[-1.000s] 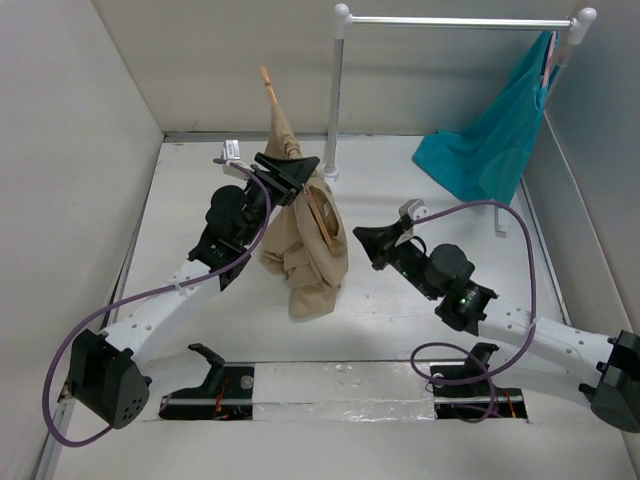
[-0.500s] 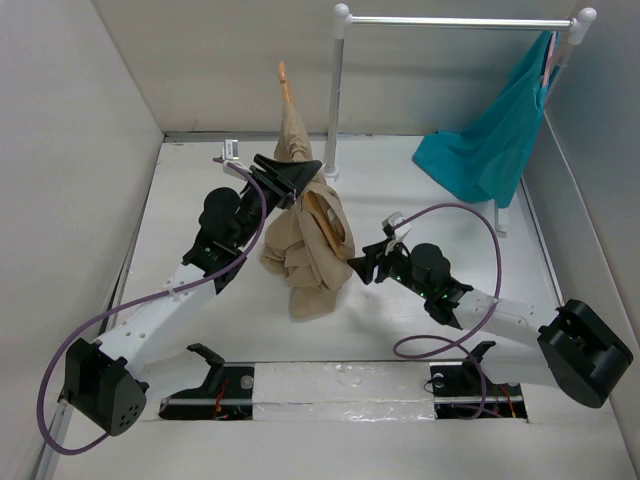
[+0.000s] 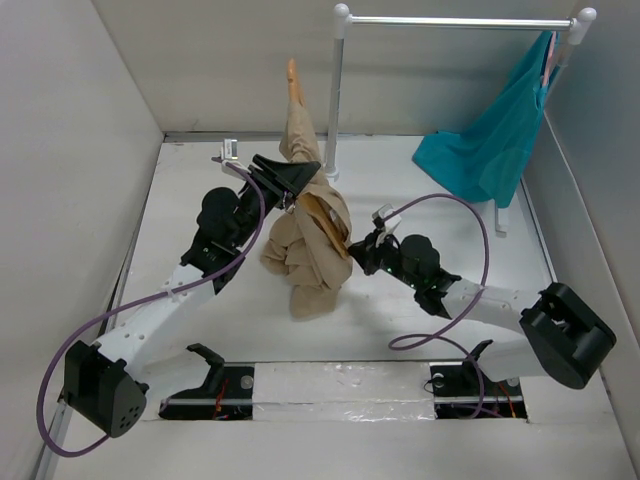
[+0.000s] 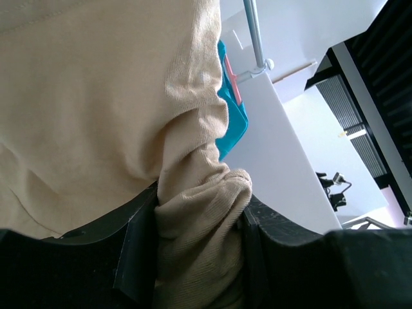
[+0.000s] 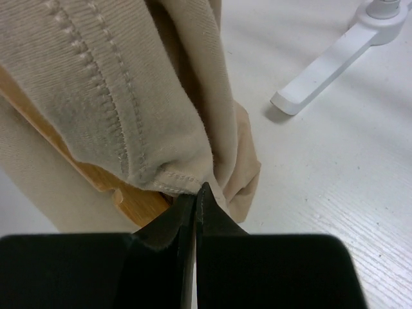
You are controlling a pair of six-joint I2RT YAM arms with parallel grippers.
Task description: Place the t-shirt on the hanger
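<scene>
The tan t-shirt point(image 3: 312, 250) hangs bunched from my left gripper point(image 3: 290, 176), which is shut on a fold of its fabric point(image 4: 196, 244) and holds it above the table. The wooden hanger point(image 3: 292, 80) is inside the shirt. One end of it pokes out at the top, and more wood shows in the neck opening. My right gripper point(image 3: 358, 258) is at the shirt's right edge. In the right wrist view its jaws point(image 5: 196, 191) are shut, tips touching the stitched hem point(image 5: 167, 174) just beside a hanger end point(image 5: 109, 183).
A white clothes rack point(image 3: 335, 100) stands at the back, its foot point(image 5: 335, 61) close behind the shirt. A teal garment point(image 3: 490, 140) hangs from the rack's right end and shows in the left wrist view point(image 4: 228, 116). Walls close in the left and right sides.
My right arm has swung left and its gripper has reached the shirt's edge. The hanger's top end has shifted slightly right and stands more upright.
</scene>
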